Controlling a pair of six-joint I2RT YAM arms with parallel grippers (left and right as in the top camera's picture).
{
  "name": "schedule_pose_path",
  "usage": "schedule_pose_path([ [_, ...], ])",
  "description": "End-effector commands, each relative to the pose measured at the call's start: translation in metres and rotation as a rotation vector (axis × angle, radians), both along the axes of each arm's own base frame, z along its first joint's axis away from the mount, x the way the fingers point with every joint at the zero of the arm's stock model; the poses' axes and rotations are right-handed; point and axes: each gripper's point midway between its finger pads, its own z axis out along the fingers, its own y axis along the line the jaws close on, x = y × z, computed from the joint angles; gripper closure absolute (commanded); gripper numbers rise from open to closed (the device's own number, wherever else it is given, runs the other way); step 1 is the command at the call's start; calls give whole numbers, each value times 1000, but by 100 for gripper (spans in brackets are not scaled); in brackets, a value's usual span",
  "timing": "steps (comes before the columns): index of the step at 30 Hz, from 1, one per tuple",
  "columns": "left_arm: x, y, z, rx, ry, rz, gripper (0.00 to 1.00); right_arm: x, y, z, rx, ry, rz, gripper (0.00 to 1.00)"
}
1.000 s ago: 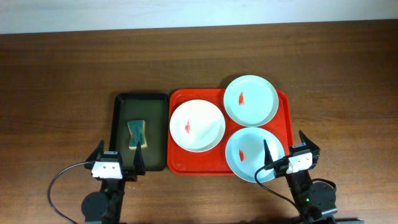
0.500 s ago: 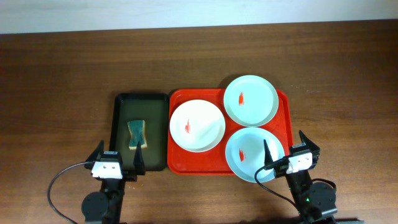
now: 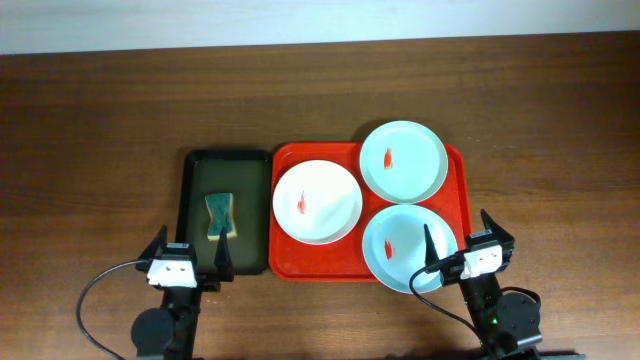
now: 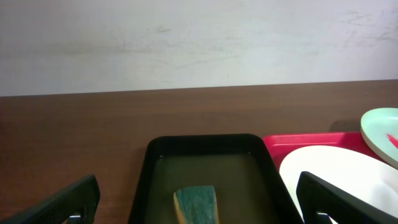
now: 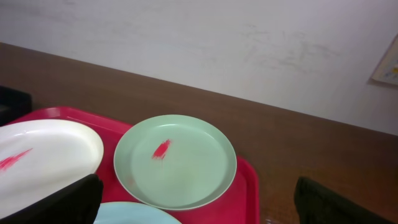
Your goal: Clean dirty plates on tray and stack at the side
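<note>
Two grippers sit parked at the near edge of the wooden table (image 3: 100,120), and nothing differs from a second ago: no arm, plate or sponge has shifted. By my reading the task has not started; every plate is dirty and no stack exists.

The left gripper (image 3: 191,236) has its dark, flat fingers spread wide and empty, the right finger reaching over the near end of the dark green-black tray (image 3: 250,180). That tray is narrow, with a low rim and rounded corners; in the left wrist view its floor looks glossy, as if under a shallow film of liquid. In it lies a sponge (image 3: 219,217), waisted in outline, teal on top with a pale yellow edge, rough and matte.

Touching or nearly touching that tray's right side is the red tray (image 3: 290,262), a bright, smooth plastic rectangle with rounded corners. All three plates rest inside it. The white plate (image 3: 318,200) sits at its left, round, shallow and glossy, with a red smear (image 3: 304,203) left of centre. The far mint plate (image 3: 403,160) fills the far right corner, its smear (image 3: 387,158) near the middle. The near mint plate (image 3: 400,245) lies at the near right, also smeared, its rim overlapping the tray's edge.

The right gripper (image 3: 456,220) hovers at that plate's near rim, fingers equally wide apart, holding nothing.
</note>
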Motion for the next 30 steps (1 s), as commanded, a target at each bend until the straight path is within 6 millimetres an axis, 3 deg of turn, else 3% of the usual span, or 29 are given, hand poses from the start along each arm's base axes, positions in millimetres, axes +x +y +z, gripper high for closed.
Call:
schedule_pose_path([
  [1, 0, 1, -2, 23, 2, 8, 1, 0, -3, -3, 5, 7, -17, 2],
  [30, 0, 1, -2, 23, 2, 8, 1, 1, -3, -6, 3, 21, -17, 2],
])
